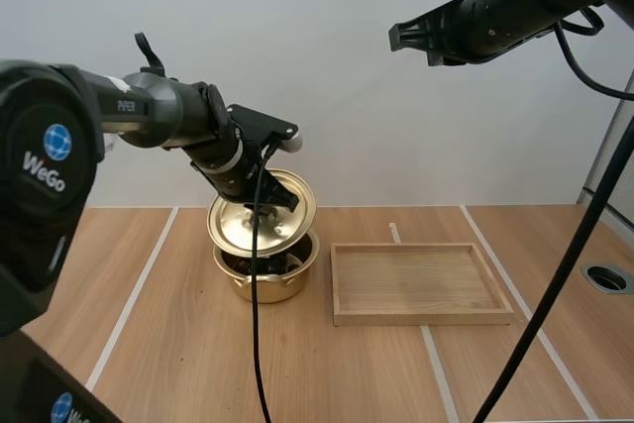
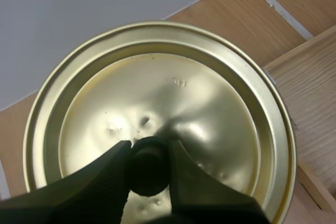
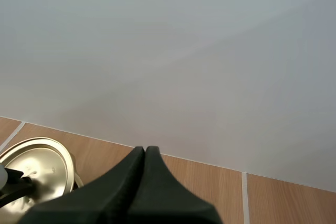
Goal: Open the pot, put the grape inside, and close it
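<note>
Left gripper [image 2: 148, 146] pinches the knob [image 2: 149, 171] of the lid [image 2: 157, 77], tilted just over the pot [image 1: 265, 284] at centre-left of the high view; level it, then lower squarely onto the rim. Right gripper [image 3: 145, 153], pressed together, hangs upper right

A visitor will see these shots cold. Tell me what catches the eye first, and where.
The round shiny golden metal lid stands out first: the left end effector pinches its black knob and holds it tilted just above the golden metal pot. Right of the pot lies a shallow rectangular wooden tray. The right end effector, shut, is raised high in the air on the right.
</note>
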`<state>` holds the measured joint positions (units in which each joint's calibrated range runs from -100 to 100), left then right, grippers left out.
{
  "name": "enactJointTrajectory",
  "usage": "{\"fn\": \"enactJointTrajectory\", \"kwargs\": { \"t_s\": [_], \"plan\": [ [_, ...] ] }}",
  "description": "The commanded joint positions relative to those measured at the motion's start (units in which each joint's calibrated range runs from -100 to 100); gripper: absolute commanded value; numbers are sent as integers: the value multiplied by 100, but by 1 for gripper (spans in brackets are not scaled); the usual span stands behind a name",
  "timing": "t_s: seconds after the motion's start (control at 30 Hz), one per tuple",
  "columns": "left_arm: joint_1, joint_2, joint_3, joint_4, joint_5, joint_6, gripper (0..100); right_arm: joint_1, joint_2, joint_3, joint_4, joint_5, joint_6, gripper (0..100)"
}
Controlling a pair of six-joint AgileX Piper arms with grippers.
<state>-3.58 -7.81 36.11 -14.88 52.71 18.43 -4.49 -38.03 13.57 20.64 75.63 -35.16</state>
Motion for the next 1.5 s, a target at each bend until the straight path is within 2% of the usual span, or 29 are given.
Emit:
{"fn": "enactJointTrajectory", "kwargs": {
  "t_s": [0.0,0.43,0.8,1.03,1.47],
  "plan": [
    [12,193,7,-107,-227,34,0,-25,-79,-3,-2,-22,17,0],
    [12,527,7,-71,-12,143,0,-25,-79,-3,-2,-22,-15,0],
    [-126,527,7,15,330,143,0,-25,-79,-3,8,12,-17,0],
    [-126,527,7,233,492,-40,0,-25,-79,-3,8,159,-17,0],
    [-126,527,7,233,736,-116,0,-25,-79,-3,109,360,-17,0]
  ]
}}
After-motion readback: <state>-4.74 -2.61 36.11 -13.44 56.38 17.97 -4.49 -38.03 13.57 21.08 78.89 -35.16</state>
